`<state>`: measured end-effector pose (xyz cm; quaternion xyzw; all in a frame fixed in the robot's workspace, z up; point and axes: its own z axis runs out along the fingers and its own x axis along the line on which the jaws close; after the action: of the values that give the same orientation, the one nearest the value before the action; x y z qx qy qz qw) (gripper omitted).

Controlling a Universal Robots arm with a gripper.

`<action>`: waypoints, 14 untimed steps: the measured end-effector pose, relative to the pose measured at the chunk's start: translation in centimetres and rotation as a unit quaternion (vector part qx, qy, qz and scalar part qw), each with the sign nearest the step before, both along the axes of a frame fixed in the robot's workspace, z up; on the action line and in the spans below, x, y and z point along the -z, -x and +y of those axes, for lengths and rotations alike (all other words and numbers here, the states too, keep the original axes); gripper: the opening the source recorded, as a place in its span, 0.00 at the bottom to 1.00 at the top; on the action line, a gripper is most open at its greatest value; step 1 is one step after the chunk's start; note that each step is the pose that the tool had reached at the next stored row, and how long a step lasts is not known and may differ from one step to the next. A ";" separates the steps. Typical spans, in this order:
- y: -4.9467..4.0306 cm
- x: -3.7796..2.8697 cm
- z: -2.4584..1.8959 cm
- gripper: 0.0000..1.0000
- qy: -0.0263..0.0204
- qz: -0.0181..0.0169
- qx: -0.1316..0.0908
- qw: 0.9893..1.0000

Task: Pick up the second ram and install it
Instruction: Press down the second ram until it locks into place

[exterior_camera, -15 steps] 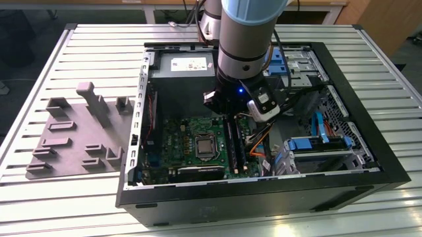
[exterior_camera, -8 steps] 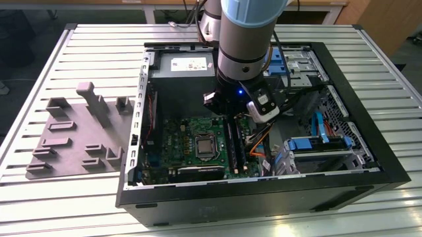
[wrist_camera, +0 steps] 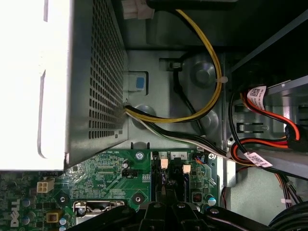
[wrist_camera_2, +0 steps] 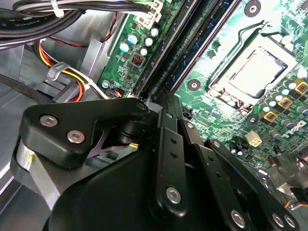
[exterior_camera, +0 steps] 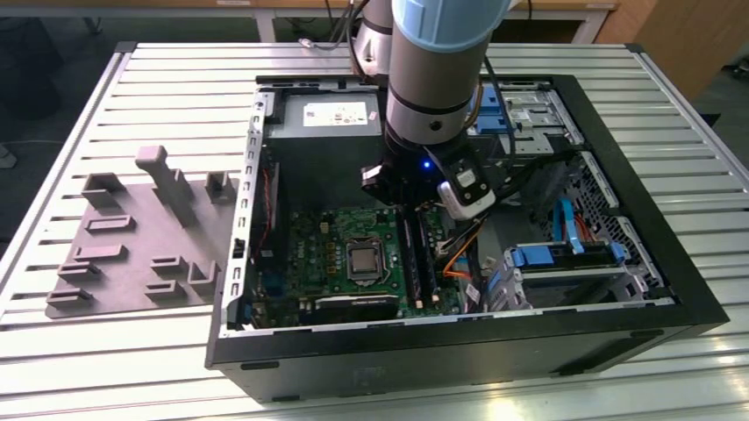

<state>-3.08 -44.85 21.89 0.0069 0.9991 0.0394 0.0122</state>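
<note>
**Arm lowered into the open computer case, above the memory slots**

In the exterior view, on the exterior view's left, we see the grey fixture plate with its upright posts lying on the slatted metal table. Its posts and cradles carry nothing that we can recognise. To the right of it stands the open computer case, and inside it the green motherboard with the processor socket near its middle. Just to the right of the socket run the long black memory slots. The arm comes down from above into the case, and the gripper is at the far end of these slots, very close to the board.

In the second wrist view the black links of the gripper meet just over the slots, and a dark blue-green strip lies along one slot; we think this is the second ram, sitting in the slot line, but we cannot tell if it is fully pressed in. The fingers are closed or nearly closed, but we also cannot tell if they are closed on it. On the far right of the exterior view are the blue drive cages.
</note>
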 end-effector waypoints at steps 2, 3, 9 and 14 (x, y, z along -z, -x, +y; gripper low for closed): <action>0.00 0.06 -0.01 0.11 0.000 0.000 0.000 1.000; 0.00 0.06 -0.01 0.11 0.000 0.000 0.000 1.000; 0.00 0.13 0.00 0.11 0.000 0.000 0.000 1.000; 0.00 0.23 -0.01 0.11 0.000 0.000 0.000 1.000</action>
<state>-3.08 -44.86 21.66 0.0069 0.9991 0.0392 0.0122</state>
